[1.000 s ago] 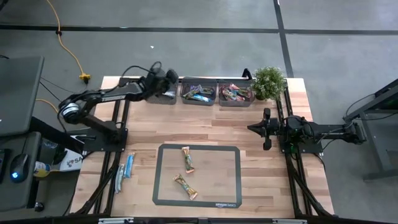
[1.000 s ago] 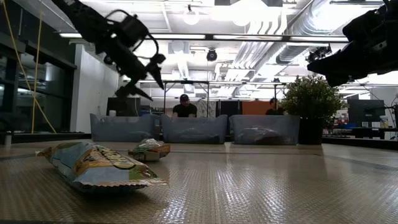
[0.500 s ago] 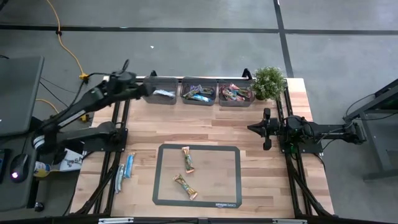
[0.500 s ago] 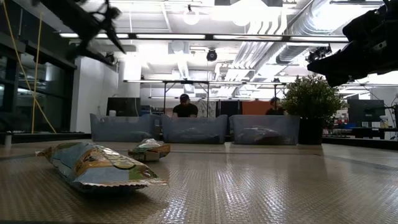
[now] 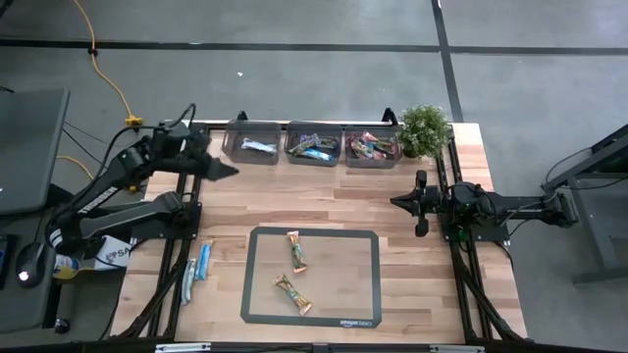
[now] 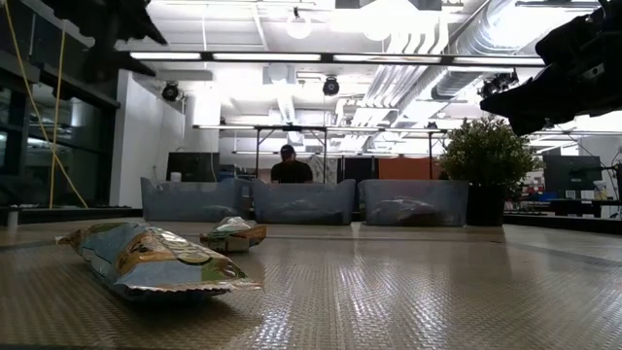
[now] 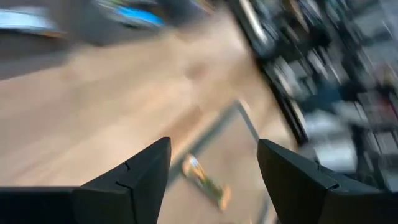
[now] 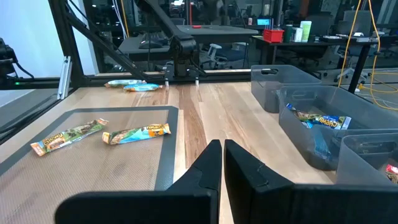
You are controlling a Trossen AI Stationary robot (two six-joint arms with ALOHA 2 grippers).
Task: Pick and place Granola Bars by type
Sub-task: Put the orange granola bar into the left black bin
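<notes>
Two tan-green granola bars (image 5: pixel 295 251) (image 5: pixel 292 293) lie flat on the grey mat (image 5: pixel 257 275); the right wrist view shows them as bars (image 8: pixel 68 137) (image 8: pixel 135 133). A blue bar (image 5: pixel 203 261) and a pale bar (image 5: pixel 188 281) lie at the table's left edge. More bars fill three clear bins (image 5: pixel 252 147) (image 5: pixel 313 147) (image 5: pixel 371 149) along the far edge. My left gripper (image 5: pixel 228 169) (image 7: pixel 214 144) hangs open and empty near the left bin, above the table. My right gripper (image 5: pixel 404 203) (image 8: pixel 222 146) waits shut at the right side.
A potted plant (image 5: pixel 424 128) stands at the far right, beside the bins. Bare wood lies between the bins and the mat. In the low view a person (image 6: pixel 289 167) sits in the room beyond the bins (image 6: pixel 303 201).
My left gripper has drawn back from over the left bin toward the table's left edge and a little nearer, rising and rolling as it went. It has stayed open. A pale blue bar shows in the left bin where the gripper stood. The right arm has kept still.
</notes>
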